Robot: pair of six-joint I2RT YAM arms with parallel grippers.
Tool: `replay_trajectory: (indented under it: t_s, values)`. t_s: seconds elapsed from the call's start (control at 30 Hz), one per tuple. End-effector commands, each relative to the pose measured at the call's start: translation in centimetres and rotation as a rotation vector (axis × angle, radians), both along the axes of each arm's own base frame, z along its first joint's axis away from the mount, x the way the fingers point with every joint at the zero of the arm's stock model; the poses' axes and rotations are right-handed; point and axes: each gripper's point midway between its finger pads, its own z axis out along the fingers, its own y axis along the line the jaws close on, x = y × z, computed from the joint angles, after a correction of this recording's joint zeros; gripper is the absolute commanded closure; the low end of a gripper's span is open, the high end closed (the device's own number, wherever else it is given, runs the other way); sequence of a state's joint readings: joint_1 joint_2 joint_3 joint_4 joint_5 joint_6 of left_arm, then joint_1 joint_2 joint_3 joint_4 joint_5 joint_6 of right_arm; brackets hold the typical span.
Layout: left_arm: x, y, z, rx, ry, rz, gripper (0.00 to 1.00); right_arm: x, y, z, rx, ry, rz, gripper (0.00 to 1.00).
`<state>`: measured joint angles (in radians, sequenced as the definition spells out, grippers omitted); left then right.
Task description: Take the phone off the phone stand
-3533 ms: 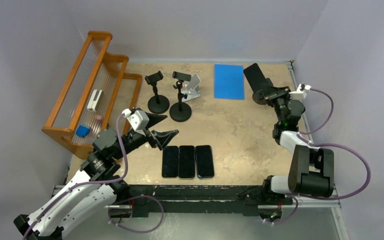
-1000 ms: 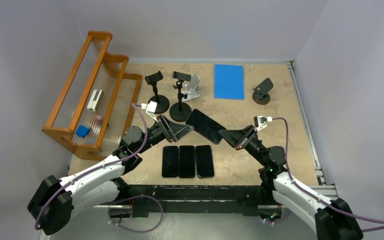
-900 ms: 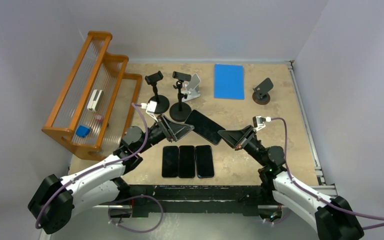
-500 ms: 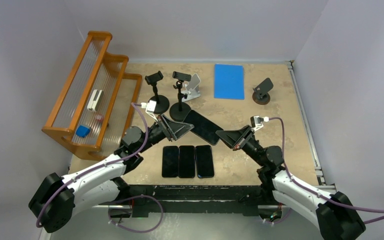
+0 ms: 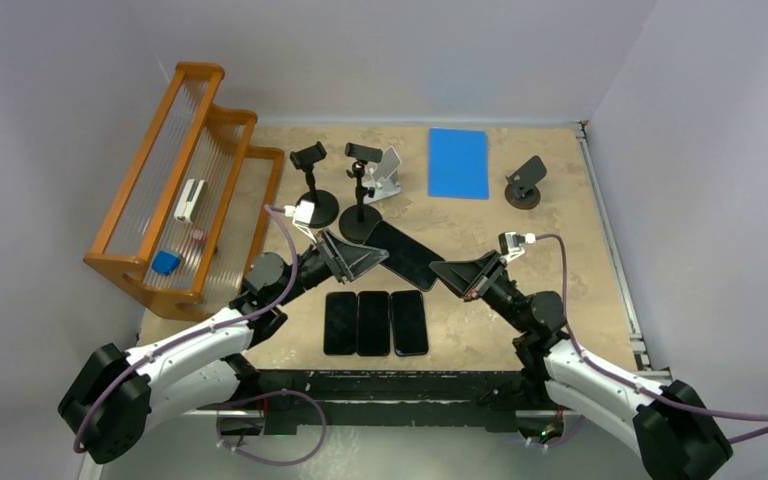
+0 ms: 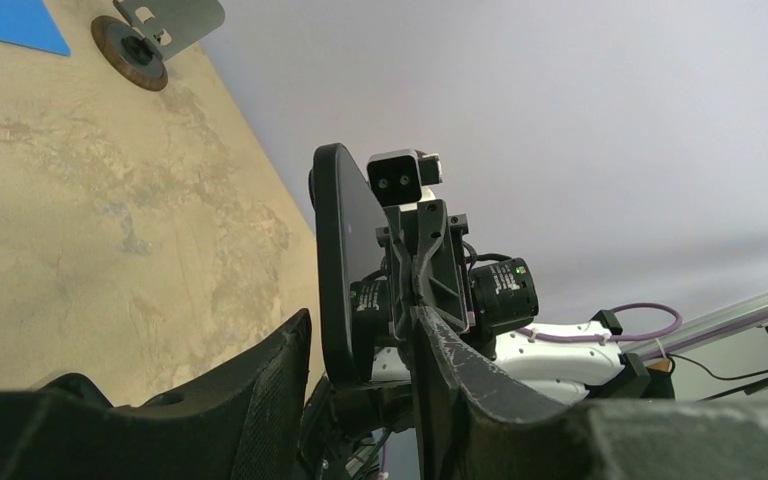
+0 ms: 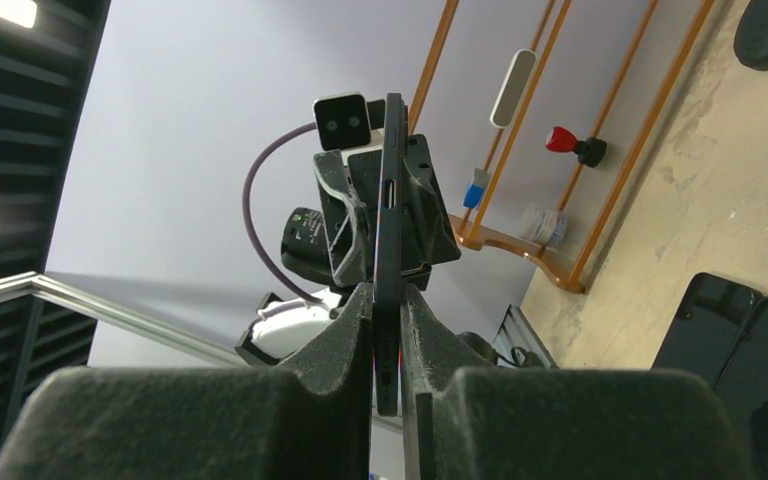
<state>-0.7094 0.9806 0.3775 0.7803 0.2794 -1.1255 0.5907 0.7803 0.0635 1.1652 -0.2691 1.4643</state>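
The black phone (image 5: 407, 254) hangs in the air over the middle of the table, between both grippers. My right gripper (image 5: 437, 268) is shut on its right end; in the right wrist view the phone (image 7: 392, 230) stands edge-on, clamped between the pads (image 7: 388, 292). My left gripper (image 5: 384, 257) is open, and the phone's left end (image 6: 337, 270) sits in the gap between its fingers (image 6: 360, 335), not clamped. The small round phone stand (image 5: 524, 184) stands bare at the back right; it also shows in the left wrist view (image 6: 155, 28).
Three black phones (image 5: 375, 322) lie side by side near the front edge. Two tall clamp stands (image 5: 314, 186) (image 5: 362, 203) and a white stand (image 5: 390, 174) are at the back middle, with a blue mat (image 5: 458, 162) beside them. A wooden rack (image 5: 188, 185) stands at the left.
The right gripper has carried the phone from the back-right stand to mid-table. The left arm came in around its other end. In the last second the phone crept slightly left.
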Motion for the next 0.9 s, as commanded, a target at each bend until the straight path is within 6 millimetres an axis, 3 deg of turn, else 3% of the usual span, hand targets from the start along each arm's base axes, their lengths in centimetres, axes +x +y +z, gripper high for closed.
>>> replay_trajectory:
  t_s: [0.0, 0.37, 0.87]
  values:
    - [-0.46, -0.04, 1.3, -0.046, -0.04, -0.017, 0.63, -0.36, -0.57, 5.12, 0.109, -0.134, -0.023, 1.0]
    - [-0.33, -0.18, 1.39, -0.051, -0.043, -0.019, 0.72, -0.46, -0.11, 5.08, 0.104, -0.132, -0.012, 1.0]
    - [-0.43, -0.14, 1.35, -0.053, -0.043, -0.02, 1.0, -0.4, 0.31, 4.87, 0.068, -0.132, -0.015, 1.0]
